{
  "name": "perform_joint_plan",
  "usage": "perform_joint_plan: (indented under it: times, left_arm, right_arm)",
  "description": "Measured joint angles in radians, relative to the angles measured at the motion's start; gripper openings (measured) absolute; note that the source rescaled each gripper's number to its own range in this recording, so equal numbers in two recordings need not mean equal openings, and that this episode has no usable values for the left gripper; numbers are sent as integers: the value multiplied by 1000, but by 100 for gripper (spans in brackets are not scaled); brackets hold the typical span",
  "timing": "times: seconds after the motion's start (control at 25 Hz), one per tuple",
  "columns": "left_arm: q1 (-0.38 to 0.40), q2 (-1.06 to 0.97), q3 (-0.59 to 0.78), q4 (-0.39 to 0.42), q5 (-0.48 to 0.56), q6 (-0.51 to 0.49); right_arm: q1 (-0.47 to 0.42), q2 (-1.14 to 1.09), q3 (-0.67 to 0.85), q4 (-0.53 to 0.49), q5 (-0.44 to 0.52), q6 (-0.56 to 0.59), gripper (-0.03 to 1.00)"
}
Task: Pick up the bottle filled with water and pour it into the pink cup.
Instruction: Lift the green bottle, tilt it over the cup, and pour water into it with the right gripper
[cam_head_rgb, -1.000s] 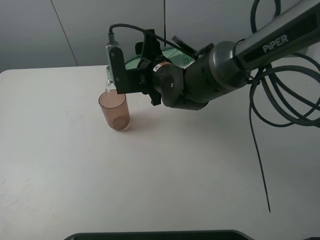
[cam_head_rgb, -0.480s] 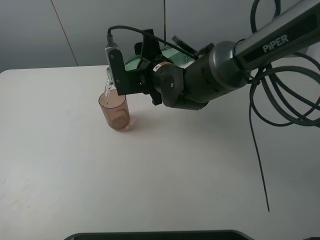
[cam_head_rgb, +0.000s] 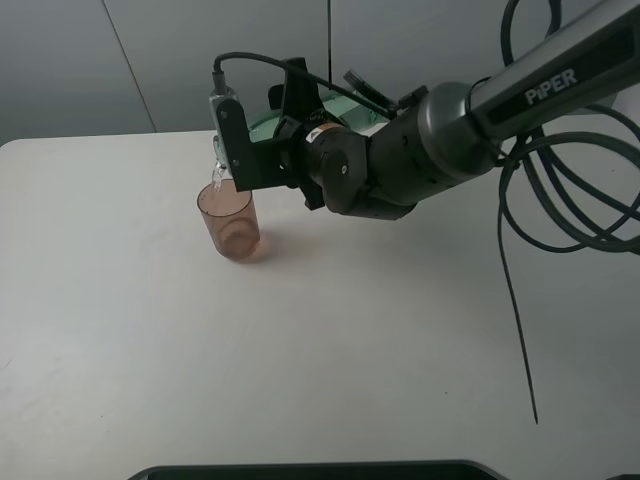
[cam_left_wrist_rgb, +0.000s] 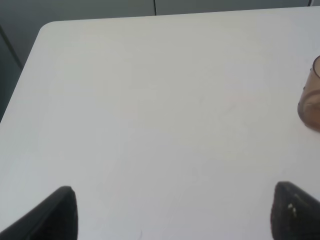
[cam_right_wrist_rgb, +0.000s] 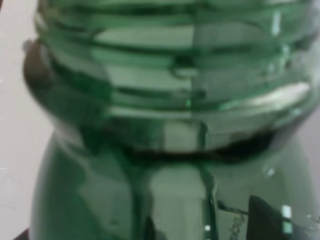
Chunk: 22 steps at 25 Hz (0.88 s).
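The pink cup (cam_head_rgb: 229, 222) stands upright on the white table (cam_head_rgb: 150, 330), left of centre. My right gripper (cam_head_rgb: 272, 138) is shut on the green-tinted bottle (cam_head_rgb: 262, 125) and holds it tipped almost level, its clear neck (cam_head_rgb: 217, 168) just above the cup's rim. The bottle fills the right wrist view (cam_right_wrist_rgb: 165, 125). My left gripper (cam_left_wrist_rgb: 177, 215) is open and empty over bare table, with the cup at the edge of its view (cam_left_wrist_rgb: 312, 97). The left gripper does not show in the high view.
The right arm's thick body (cam_head_rgb: 410, 165) reaches in from the right. Black cables (cam_head_rgb: 515, 250) hang over the table's right side. A dark edge (cam_head_rgb: 300, 470) runs along the front. A grey wall stands behind the table.
The right wrist has stayed in place above the cup, still holding the tipped bottle. The cup has not moved.
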Motion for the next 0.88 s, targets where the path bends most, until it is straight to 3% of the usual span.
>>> perform_joint_plan:
  times: [0.88]
  left_arm:
    - [0, 0, 0, 0, 0, -2]
  right_arm:
    - [-4, 0, 0, 6, -1, -28, 0]
